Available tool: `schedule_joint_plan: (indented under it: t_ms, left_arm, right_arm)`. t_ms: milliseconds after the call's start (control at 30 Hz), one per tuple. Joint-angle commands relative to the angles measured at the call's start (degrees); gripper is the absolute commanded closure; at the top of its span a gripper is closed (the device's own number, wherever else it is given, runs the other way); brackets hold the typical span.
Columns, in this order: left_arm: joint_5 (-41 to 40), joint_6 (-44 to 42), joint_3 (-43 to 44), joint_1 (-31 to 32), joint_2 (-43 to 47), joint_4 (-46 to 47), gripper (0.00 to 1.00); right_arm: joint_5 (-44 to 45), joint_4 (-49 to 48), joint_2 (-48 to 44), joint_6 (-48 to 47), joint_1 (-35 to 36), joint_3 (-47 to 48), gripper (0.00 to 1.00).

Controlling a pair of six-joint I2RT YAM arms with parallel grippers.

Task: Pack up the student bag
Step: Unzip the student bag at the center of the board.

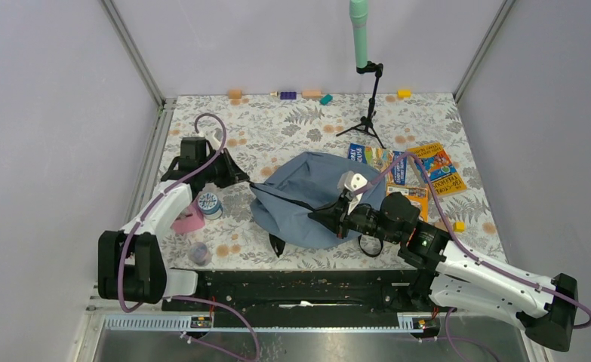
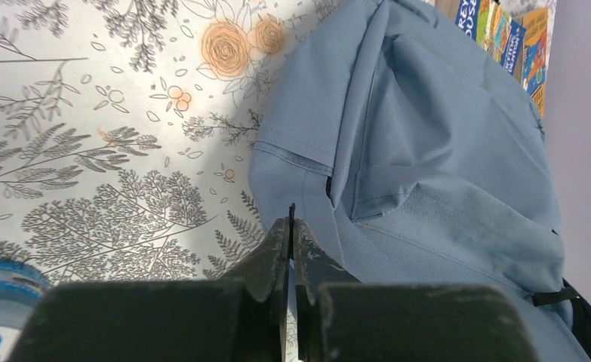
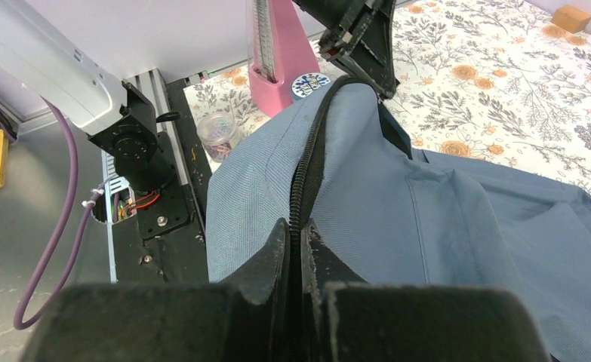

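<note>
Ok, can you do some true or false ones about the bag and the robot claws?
1. The student bag is grey-blue. True.
2. The right claw is shut on the bag, right at its black zipper. True.
3. The left claw is wide open. False: it is shut, and it holds the end of the zipper.
4. The books are packed inside the bag. False: they lie on the table beside it.
</note>
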State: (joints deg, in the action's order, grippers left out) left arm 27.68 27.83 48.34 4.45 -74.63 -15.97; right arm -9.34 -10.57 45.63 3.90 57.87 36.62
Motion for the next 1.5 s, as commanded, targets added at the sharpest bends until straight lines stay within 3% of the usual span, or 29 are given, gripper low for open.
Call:
schedule_joint_plan:
  t_ms: [0,133,200,300,367,433,600,700,867,933,1000,1133,1267,1333,1467]
  left_arm:
    - [-2.9,-1.0,2.4,1.0,-2.0,3.8,1.0]
    - [-1.7,-0.9,2.0,1.2,0.0,2.3,1.0]
    - [-2.9,-1.7,1.5,1.2,3.6,1.5,0.79]
    - [-5.8,-4.2,1.0,1.2,10.1,0.0,0.35]
    - [-7.3,-6.7,0.7,1.3,15.2,-0.4,0.21]
    - [-8.2,-9.9,0.2,2.0,19.9,-0.4,0.15]
    - [-6.9,-19.1,-2.0,11.8,27.3,-0.5,0.09]
    - [-2.5,-20.1,-2.2,14.3,27.0,-2.7,0.09]
    - [3.8,-22.7,-2.5,19.1,24.8,-5.4,0.08]
    - [3.9,-24.2,-2.8,22.2,23.5,-6.2,0.08]
    - [3.4,-25.4,-2.4,24.9,21.9,-7.6,0.08]
    - [-1.8,-25.7,-1.5,29.7,19.1,-8.6,0.07]
    - [-19.5,-16.3,1.2,30.2,14.1,-10.4,0.05]
    - [-24.3,-12.1,3.2,29.5,10.4,-12.4,0.03]
    - [-24.1,-5.4,2.8,27.0,5.8,-10.4,0.03]
  right_arm:
    - [-4.3,-9.8,-1.8,-0.7,0.3,4.9,1.0]
    - [-4.3,-10.1,-1.6,-0.5,0.3,4.7,1.0]
    - [-3.4,-8.9,-1.9,-0.4,0.3,4.5,1.0]
    - [-2.1,-6.5,-2.6,-0.3,0.3,3.7,1.0]
    - [-1.5,-5.1,-3.1,-0.1,0.3,3.2,1.0]
    - [-1.3,-3.3,-3.3,0.1,0.3,2.7,1.0]
    - [-0.5,-0.9,-3.7,1.2,0.3,0.3,0.99]
    - [2.2,2.2,-4.1,2.5,0.3,-1.8,0.79]
    - [6.3,6.6,-7.5,6.8,0.3,-7.3,0.61]
    - [8.1,7.8,-9.4,8.9,0.3,-9.5,0.44]
    - [10.6,9.3,-11.4,10.9,0.3,-11.1,0.33]
    - [24.6,16.3,-14.8,19.0,0.3,-12.1,0.18]
    - [42.5,29.1,-16.3,36.9,0.3,-11.2,0.07]
    - [46.2,33.8,-16.3,42.7,0.3,-11.4,0.02]
    - [46.9,39.1,-14.1,50.1,-0.3,-12.0,0.0]
